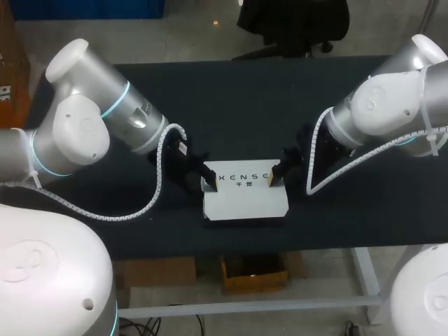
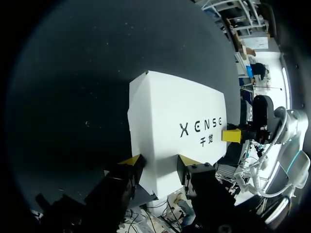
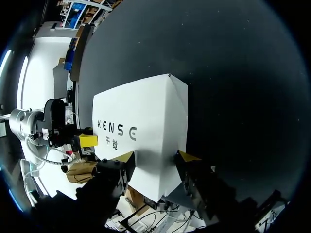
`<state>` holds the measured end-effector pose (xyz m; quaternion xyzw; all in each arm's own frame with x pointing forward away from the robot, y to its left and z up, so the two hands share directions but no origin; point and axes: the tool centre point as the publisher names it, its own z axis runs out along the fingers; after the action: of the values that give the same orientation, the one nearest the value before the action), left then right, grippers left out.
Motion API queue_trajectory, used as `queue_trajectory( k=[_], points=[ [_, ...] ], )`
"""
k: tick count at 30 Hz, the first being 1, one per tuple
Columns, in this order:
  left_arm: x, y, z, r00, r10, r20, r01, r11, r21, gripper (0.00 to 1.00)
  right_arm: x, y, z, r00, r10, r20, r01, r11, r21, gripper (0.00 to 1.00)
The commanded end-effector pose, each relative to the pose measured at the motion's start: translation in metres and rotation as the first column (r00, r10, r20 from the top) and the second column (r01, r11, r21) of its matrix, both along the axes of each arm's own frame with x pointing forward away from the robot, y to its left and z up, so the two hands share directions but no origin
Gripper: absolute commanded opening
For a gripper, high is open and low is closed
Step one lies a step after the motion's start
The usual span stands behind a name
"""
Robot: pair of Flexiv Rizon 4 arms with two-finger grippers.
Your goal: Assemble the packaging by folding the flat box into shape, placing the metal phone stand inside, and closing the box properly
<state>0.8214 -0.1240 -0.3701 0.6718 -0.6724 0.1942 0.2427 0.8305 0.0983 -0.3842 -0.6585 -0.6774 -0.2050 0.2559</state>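
On the table (image 1: 245,105), toward its near edge, a white box (image 1: 245,199), folded up and closed, printed face up, lying between the two grippers. For the left gripper (image 1: 208,183): set at the box's left end, tips down astride that end, one over the top face, the other outside. Seen from its own wrist, fingers (image 2: 132,161) spread partway with nothing clasped, the white top of the box running out ahead and showing in the gap, one tip at the box's short edge, the other over the top face. Cannot tell whether pressing on the lid or merely touching it. Far ahead of it, at the box's other end, the right gripper (image 1: 274,178), likewise tips down astride the right end. From that wrist, much the same mirrored: fingers (image 3: 187,156) partway apart, gripping nothing, box stretching ahead, a folded corner and a strip of side wall just ahead of one tip. Grippers well apart from each other, with the print between them.
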Motion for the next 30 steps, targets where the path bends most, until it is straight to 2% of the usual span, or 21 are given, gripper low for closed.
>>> queue_trajectory(
  k=[1, 18, 30],
  points=[
    [0.001, -0.008, 0.0, 1.0, -0.001, -0.003, 0.001, 1.0, 0.006, 0.45, 0.002, 0.007, 0.003, 1.0, 0.006, -0.008, -0.006, 1.0, 0.004, 0.52],
    [-0.001, -0.004, 0.007, 1.0, 0.001, -0.008, -0.001, 1.0, 0.019, 0.47, 0.001, 0.005, 0.008, 1.0, 0.009, -0.022, -0.009, 1.0, -0.003, 0.53],
    [0.001, -0.005, 0.012, 0.999, -0.003, -0.033, 0.005, 0.999, 0.047, 0.47, 0.006, 0.003, 0.011, 0.998, 0.011, -0.069, -0.012, 1.0, -0.017, 0.5]
  ],
)
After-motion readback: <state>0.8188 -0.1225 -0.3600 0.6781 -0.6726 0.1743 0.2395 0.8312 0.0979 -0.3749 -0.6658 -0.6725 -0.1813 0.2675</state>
